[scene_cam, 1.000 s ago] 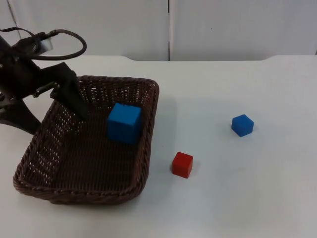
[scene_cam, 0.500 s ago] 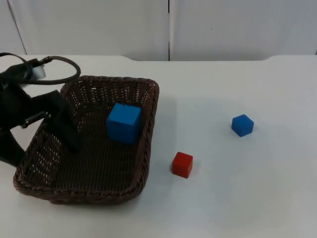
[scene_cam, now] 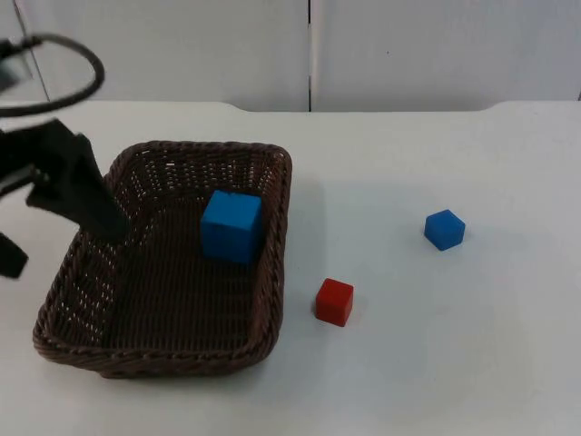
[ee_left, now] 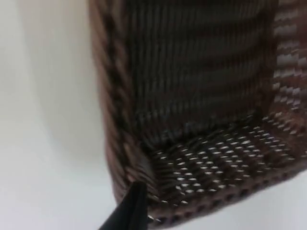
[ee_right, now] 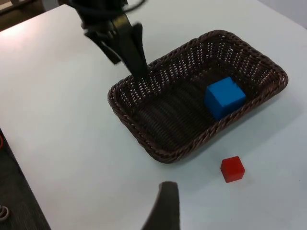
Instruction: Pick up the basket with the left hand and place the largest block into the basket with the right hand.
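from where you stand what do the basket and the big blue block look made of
Basket: dark brown woven wicker or rattan, going by the open weave with light showing through its walls. Large blue block: smooth, matte, uniformly coloured with crisp edges; could be painted wood, plastic or foam.

Left arm: enters from the upper left, black, angled down and inward.
Left claw [scene_cam: 68,213]: at the basket's left wall, one finger [scene_cam: 91,195] over the rim; fingers spread.
Right arm: waits, raised well back above the table.
Right claw: one black fingertip [ee_right: 163,206] visible; finger state unclear.
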`<state>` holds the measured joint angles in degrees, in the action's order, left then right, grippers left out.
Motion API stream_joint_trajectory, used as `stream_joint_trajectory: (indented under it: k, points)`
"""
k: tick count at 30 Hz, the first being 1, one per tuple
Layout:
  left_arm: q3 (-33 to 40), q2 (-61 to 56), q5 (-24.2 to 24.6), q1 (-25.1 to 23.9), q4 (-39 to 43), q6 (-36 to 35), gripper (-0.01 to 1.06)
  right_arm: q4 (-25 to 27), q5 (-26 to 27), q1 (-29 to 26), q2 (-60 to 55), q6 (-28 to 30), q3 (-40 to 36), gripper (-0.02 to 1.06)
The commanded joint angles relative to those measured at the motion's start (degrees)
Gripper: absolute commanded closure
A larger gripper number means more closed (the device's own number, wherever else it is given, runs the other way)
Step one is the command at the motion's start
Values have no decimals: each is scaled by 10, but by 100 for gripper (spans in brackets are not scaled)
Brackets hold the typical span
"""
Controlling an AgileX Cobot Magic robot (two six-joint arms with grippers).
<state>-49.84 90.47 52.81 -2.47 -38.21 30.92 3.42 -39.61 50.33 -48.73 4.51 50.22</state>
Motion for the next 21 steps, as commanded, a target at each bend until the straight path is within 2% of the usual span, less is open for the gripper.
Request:
stream_joint_trajectory:
  k: [1,4,9,21]
  points:
    - [5,-41,3,-2,-7,3,0,-3,7,2,3,4,1,33]
    - [5,-90,8,-2,-1,3,0,-3,7,2,3,4,1,33]
    - [5,-241,7,-2,18,-5,0,-1,3,2,5,-2,1,33]
    - [5,-416,-17,-2,76,-56,0,-1,3,2,5,-2,1,33]
